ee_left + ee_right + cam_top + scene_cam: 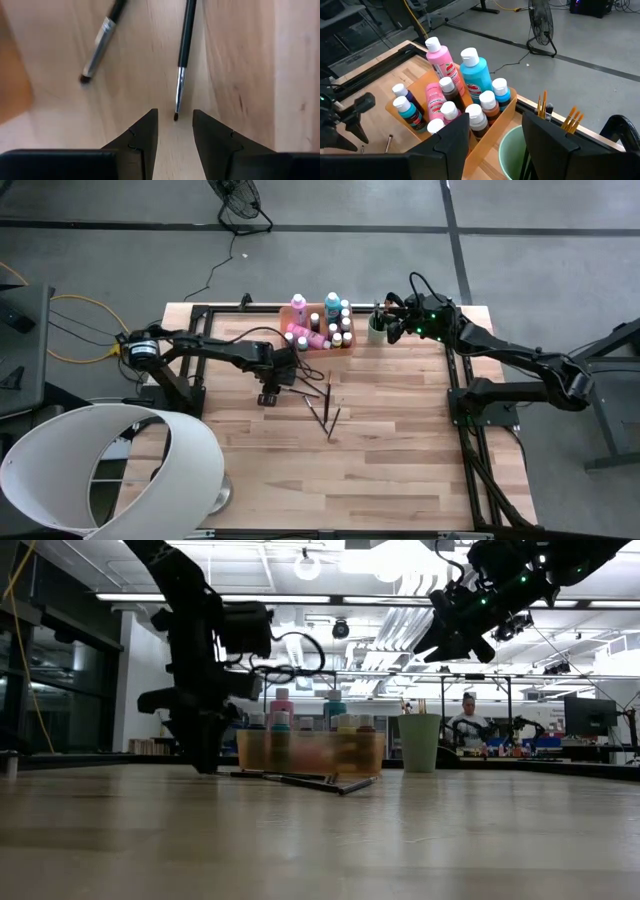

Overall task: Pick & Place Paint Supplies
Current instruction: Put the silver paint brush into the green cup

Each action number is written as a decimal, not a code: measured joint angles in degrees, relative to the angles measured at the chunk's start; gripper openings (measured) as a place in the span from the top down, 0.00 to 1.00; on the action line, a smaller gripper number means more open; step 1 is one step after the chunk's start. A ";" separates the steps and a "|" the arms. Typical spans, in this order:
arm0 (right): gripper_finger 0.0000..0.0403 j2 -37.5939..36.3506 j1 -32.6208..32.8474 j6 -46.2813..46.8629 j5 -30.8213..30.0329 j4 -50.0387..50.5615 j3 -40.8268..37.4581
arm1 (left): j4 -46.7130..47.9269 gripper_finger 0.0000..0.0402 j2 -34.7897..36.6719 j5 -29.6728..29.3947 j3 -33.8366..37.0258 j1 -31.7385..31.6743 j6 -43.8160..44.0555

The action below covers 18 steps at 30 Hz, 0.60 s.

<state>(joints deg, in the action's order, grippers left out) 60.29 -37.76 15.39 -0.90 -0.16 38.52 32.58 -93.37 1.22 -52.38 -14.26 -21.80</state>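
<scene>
Several thin dark-handled paintbrushes (322, 408) lie flat on the wooden table in front of an orange tray (310, 752), which holds pink, teal and brown paint bottles (470, 75). My left gripper (175, 114) points down just over the table and is open. Its fingertips stand on either side of the bristle tip of one brush (186, 40), and a second brush (100, 45) lies beside it. My right gripper (495, 120) hovers open above the tray's right end and a light green cup (376, 332) with brushes (543, 107) standing in it.
A big white lampshade-like drum (110, 465) sits at the table's near left corner. Dark frame rails (455, 380) run along the table's sides. A person (468, 720) sits far behind the table. Bare wood lies near the front edge.
</scene>
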 joint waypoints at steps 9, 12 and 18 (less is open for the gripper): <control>0.56 0.00 0.00 1.05 0.03 -0.02 0.00 | 0.19 0.71 -2.98 0.06 -0.22 0.00 -0.22; 0.56 0.00 0.00 1.36 0.01 -0.01 0.00 | -0.19 0.73 -3.05 0.04 -0.15 0.00 -0.26; 0.56 0.00 0.00 1.49 0.01 0.00 0.00 | -0.67 0.88 -3.12 0.04 -0.11 0.04 -0.07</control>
<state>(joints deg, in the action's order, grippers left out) 60.29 -37.76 16.88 -0.89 -0.16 38.52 31.91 -96.49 1.26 -52.49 -14.22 -21.87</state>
